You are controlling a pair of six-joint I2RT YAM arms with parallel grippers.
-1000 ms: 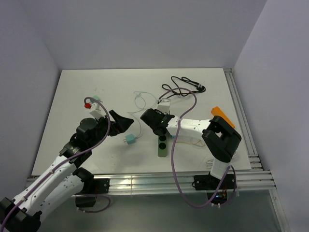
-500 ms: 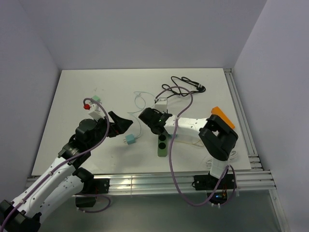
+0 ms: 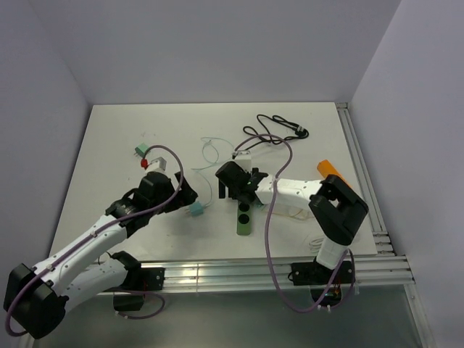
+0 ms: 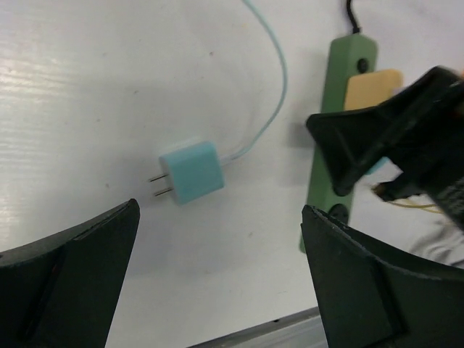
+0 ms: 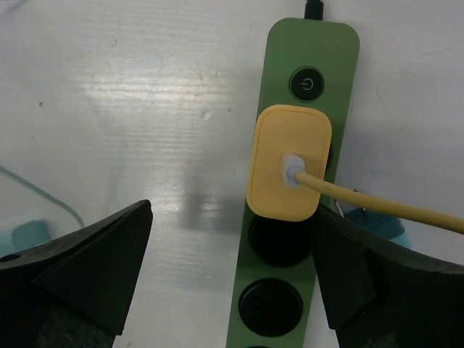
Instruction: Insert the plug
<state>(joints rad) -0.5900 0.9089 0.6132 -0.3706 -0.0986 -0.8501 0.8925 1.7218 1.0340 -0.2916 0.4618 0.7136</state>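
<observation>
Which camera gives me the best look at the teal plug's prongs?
Left wrist. The teal plug lies flat on the table in full view, with both prongs clear and pointing left. The top view shows it too small to read the prongs. The right wrist catches only a blurred teal patch at its left edge.

A teal plug [image 4: 190,172] is shown lying near a green power strip [image 4: 341,80], before the wide-spread left gripper [image 4: 219,212]

Smooth teal plastic plug [image 4: 190,171], shiny metal prongs [image 4: 161,185]
</observation>
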